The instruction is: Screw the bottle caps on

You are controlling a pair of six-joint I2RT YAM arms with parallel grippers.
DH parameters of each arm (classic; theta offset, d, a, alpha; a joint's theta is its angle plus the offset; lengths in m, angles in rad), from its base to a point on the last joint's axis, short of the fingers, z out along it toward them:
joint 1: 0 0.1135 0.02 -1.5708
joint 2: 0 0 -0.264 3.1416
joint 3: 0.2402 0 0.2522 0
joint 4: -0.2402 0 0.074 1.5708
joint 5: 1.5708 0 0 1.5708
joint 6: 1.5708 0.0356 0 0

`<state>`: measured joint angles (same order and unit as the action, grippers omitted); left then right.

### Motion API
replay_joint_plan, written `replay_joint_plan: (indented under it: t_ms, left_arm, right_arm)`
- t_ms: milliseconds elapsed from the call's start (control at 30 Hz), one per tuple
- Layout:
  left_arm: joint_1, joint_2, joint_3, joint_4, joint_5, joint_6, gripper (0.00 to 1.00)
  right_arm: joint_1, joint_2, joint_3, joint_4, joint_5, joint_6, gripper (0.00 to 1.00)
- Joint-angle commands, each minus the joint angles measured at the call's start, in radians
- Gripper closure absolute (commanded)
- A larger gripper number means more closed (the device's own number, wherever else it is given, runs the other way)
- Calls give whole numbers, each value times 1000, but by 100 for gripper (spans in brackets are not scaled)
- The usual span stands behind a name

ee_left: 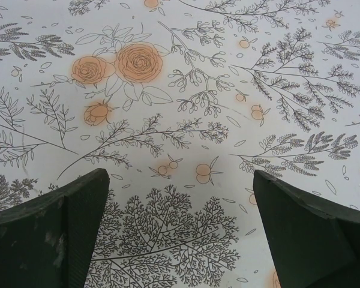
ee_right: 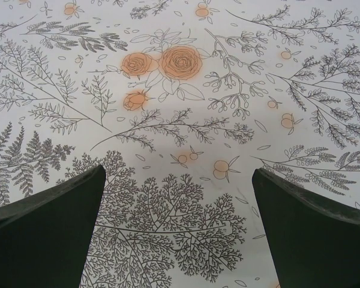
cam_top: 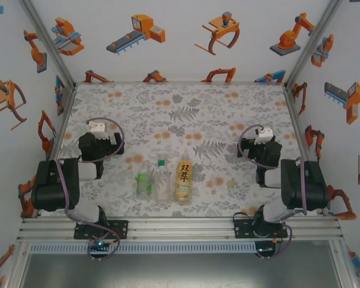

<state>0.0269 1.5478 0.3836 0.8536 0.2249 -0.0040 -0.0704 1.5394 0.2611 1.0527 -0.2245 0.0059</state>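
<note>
Amber bottle [cam_top: 183, 180], clear bottle [cam_top: 162, 185], green bottle [cam_top: 144, 185] crowd table [cam_top: 186, 102] 6 o'clock. Left gripper [ee_left: 180, 180], right gripper [ee_right: 177, 177] spread wide, empty. Risk: wide jaws at green cap [cam_top: 161, 162] knock neighbours; crooked start cross-threads.

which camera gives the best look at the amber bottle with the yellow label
The top external view: the amber bottle shows whole, its dark label characters visible, just right of the clear bottle. Both wrist views face the floral tablecloth instead.
</note>
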Motion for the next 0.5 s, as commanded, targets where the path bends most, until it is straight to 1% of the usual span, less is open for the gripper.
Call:
replay_joint_plan:
  t_ms: [0,467]
  left_arm:
    - [3,-10,-8,34,18,17,3]
    - [3,-11,-8,36,18,16,3]
  right_arm:
    - [3,-5,12,17,-16,-15,1]
    - [2,-3,23,3,-13,-10,1]
